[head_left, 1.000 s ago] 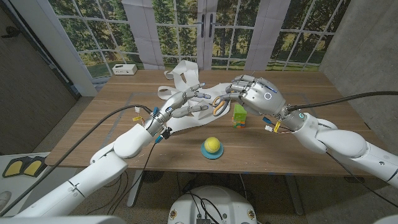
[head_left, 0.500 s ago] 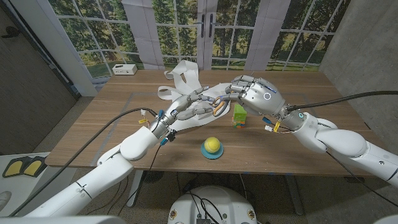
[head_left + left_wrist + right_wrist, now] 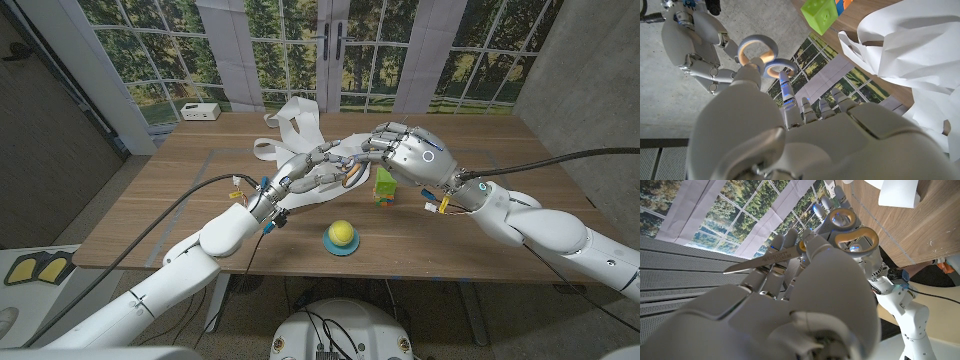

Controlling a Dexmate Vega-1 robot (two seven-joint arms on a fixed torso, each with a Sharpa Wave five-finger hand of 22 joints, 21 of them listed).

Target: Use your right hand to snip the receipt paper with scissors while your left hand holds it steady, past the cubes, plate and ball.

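Wooden tabletop (image 3: 200, 190) sits before a window backdrop of printed trees, and the white receipt paper (image 3: 296, 128) lies crumpled across its far middle. Over the last second the left hand (image 3: 312, 168) has reached forward over the paper toward the right hand (image 3: 410, 152), so the two now nearly meet. The right hand's fingers (image 3: 790, 240) are curled around the scissors (image 3: 840, 227), blades together. The left hand's fingers are extended near the handle loops; whether they grip any paper I cannot tell. Green cube (image 3: 385, 184) stands just beside the right hand, and the yellow ball (image 3: 342, 233) rests on its blue plate (image 3: 342, 249) nearer. Likely the hands are sorting out the scissor grip, so no cut has begun.
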